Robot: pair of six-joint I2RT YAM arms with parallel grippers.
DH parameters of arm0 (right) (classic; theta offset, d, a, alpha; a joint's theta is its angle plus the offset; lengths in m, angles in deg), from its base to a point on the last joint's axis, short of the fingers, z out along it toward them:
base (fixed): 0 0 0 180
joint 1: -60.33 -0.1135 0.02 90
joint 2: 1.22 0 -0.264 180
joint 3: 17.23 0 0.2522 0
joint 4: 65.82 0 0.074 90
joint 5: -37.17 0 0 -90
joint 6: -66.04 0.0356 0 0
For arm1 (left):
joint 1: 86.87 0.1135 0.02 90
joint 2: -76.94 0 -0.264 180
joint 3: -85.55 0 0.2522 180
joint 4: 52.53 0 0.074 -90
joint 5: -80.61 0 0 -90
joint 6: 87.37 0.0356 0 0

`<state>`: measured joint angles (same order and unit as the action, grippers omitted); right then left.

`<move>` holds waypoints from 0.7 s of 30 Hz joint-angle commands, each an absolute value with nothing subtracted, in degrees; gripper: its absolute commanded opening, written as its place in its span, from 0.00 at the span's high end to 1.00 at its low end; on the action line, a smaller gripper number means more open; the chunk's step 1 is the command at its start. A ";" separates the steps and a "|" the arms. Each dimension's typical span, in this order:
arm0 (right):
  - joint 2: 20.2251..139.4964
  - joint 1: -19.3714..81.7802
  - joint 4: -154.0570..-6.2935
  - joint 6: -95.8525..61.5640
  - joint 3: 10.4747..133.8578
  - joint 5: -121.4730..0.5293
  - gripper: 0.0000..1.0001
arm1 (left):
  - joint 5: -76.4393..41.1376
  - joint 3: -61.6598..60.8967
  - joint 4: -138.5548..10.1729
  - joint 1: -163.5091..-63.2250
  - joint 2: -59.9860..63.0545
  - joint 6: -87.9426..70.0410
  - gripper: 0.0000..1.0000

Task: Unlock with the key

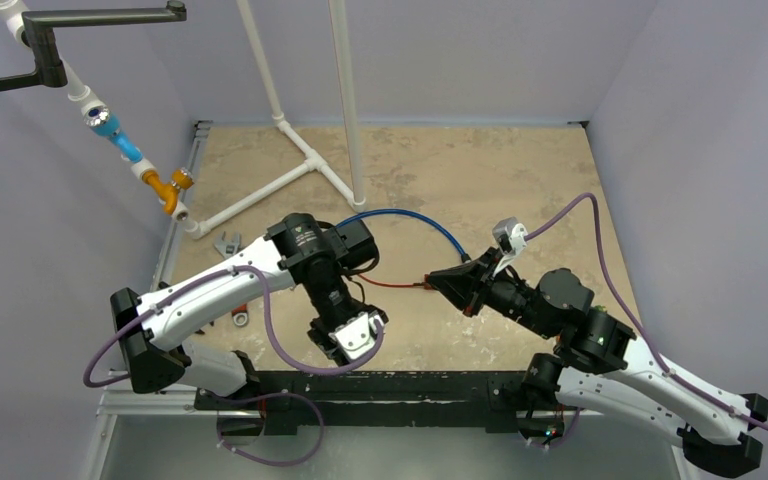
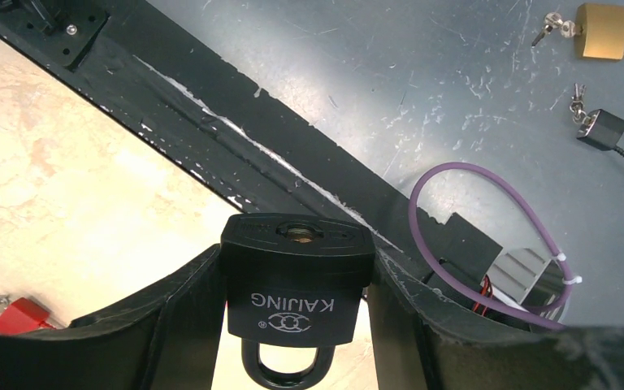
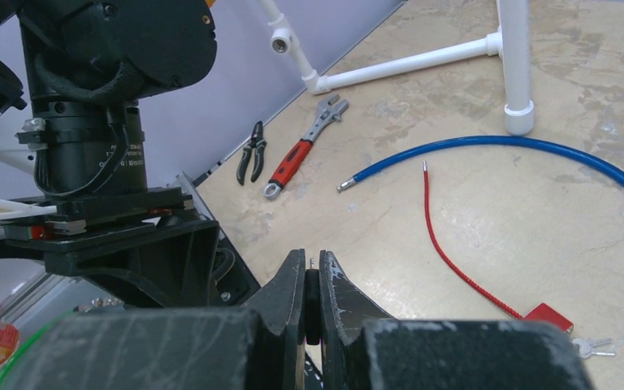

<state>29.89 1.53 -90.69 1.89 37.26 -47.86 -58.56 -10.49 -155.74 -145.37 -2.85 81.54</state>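
Observation:
A black padlock [image 2: 296, 284] marked KAIJING sits clamped by its sides between the fingers of my left gripper [image 2: 295, 258]. Its keyhole [image 2: 298, 234] faces outward and its shackle points back toward the wrist. In the top view the left gripper [image 1: 348, 336] hangs near the front rail, and the padlock is hidden there. My right gripper [image 3: 312, 262] is shut on the black head of the key [image 3: 312, 299], with a thin metal tip just showing past the fingertips. The right gripper [image 1: 440, 283] points left, a short way from the left gripper and not touching it.
On the table lie a red-handled wrench [image 3: 305, 146], pliers [image 3: 251, 152], a blue cable [image 3: 496, 146] and a red cable [image 3: 455, 252] leading to a red lock [image 3: 548, 317]. A white pipe frame [image 1: 305, 165] stands at the back. Below the front rail lie a brass padlock [image 2: 601, 31] and a black cable lock [image 2: 601, 128].

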 commanded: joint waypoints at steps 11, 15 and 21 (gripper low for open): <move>29.10 1.80 -87.96 0.55 36.70 -47.03 1.00 | -56.77 -15.57 -168.95 -148.30 -2.09 85.44 1.00; 28.92 1.80 -87.96 0.91 36.54 -46.86 1.00 | -56.40 -15.23 -168.85 -148.23 -2.32 84.33 1.00; 30.64 1.80 -88.40 3.02 36.34 -46.07 1.00 | -58.60 -10.59 -159.99 -141.61 -1.50 71.39 1.00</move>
